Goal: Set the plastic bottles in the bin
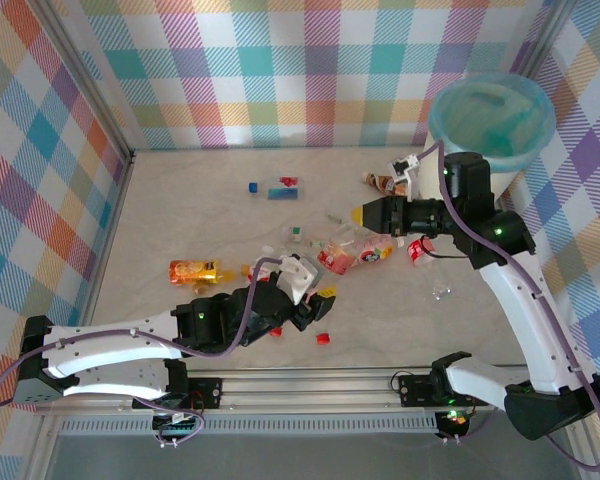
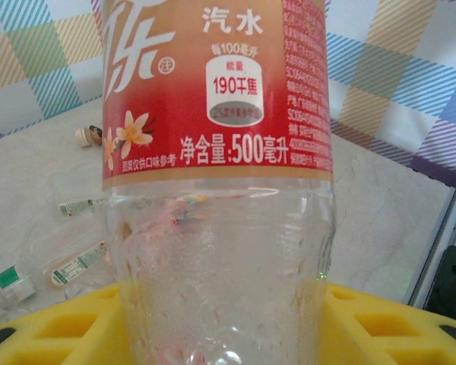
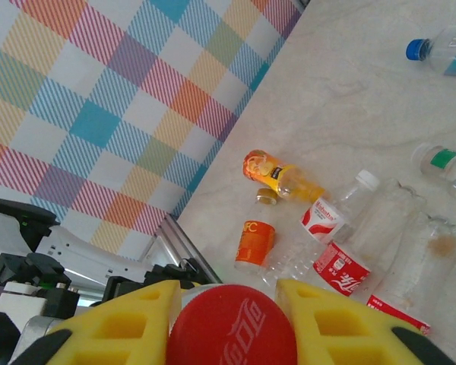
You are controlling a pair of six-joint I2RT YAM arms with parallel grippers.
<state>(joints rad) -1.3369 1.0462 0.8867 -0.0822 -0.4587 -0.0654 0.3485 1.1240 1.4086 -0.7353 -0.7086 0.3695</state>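
My left gripper (image 2: 220, 323) is shut on a clear plastic bottle (image 2: 216, 152) with a red and peach label, its yellow fingers (image 2: 380, 323) pressed on both sides of the body. In the top view this gripper (image 1: 315, 300) is near the front, beside the pile of bottles (image 1: 350, 252). My right gripper (image 3: 232, 327) is shut on a bottle's red cap (image 3: 232, 331). From above it (image 1: 363, 213) hangs over the table, left of the bin (image 1: 490, 120), which has a teal liner. An orange bottle (image 1: 193, 270) lies to the left.
On the table lie an orange-labelled bottle (image 3: 256, 242), a juice bottle (image 3: 281, 176), a white-capped bottle (image 3: 334, 213), a red-labelled one (image 3: 349, 270) and a blue-capped one (image 3: 441, 49). Checked walls enclose the table. A red cap (image 1: 323, 338) lies near the front rail.
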